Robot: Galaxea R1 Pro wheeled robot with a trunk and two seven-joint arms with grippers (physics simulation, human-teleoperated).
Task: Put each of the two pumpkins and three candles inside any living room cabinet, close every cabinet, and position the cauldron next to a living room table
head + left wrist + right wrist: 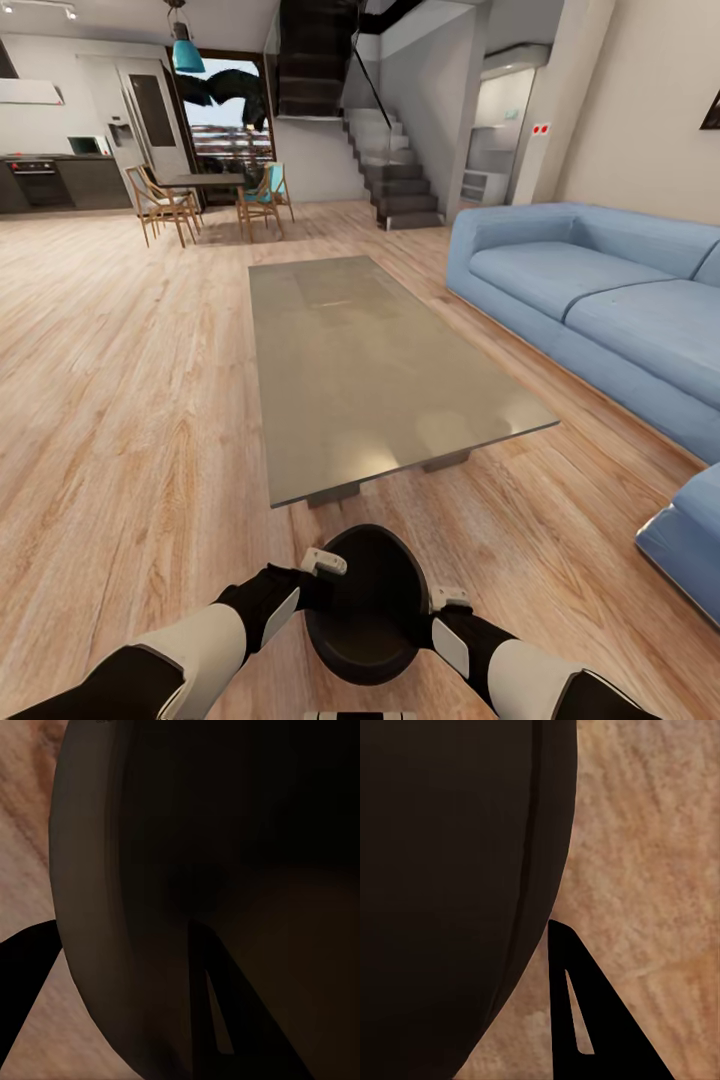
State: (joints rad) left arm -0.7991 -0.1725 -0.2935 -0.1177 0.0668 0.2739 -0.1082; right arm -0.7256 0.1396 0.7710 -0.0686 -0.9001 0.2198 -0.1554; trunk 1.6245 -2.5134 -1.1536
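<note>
1. Head view first, nearest stuff: the cauldron [365,605] sits right in front of the robot, black and glossy, wide mouth facing up, and both arms come in low to either side of it.
2. Left gripper [322,562] is pressed up against the pot's rim on the left side, right gripper [448,600] against the rim on the right. Looks like each gripper's fingers straddle the pot's wall, one inside and one outside, but honestly I can't tell how far apart either set of fingers is.
3. Left wrist view is mostly dark curved cauldron wall [150,870], very close, with one dark finger on each side of it and a sliver of wood floor [22,810] at the edge.
4. Right wrist view is the same deal: cauldron side [450,885] over half the shot, one black fingertip [592,1020] just beside the curve, floor planks [652,832] behind. Whether the pot is lifted or resting on the floor, can't say.
5. Just beyond the cauldron is the table [370,370], long, low, glossy grey top, its short end facing the pot. They're near each other, not touching.
6. Right of the table: a blue sofa [600,290], with another blue cushion edge [690,540] closer in.
7. Way back: dining table with wooden chairs [210,195], kitchen cabinets [60,180] on the left, a staircase [395,170] in the middle.
</note>
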